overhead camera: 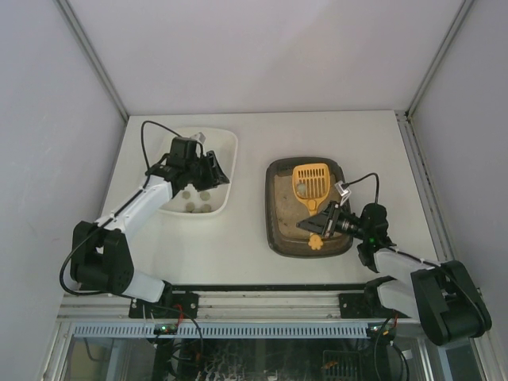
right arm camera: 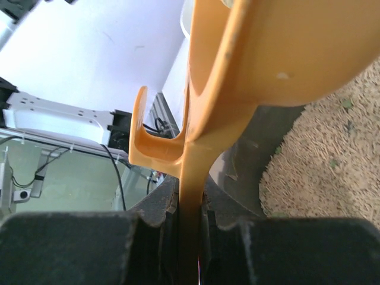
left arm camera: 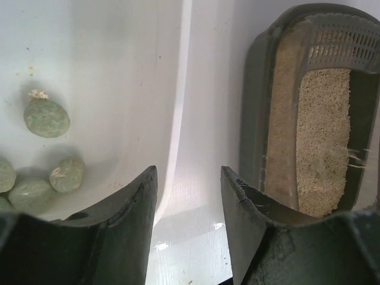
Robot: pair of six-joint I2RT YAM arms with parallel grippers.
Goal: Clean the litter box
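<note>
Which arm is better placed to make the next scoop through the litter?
Right. The right gripper is shut on the yellow scoop, which sits over the litter box. The left gripper is open and empty above the white tray.
</note>
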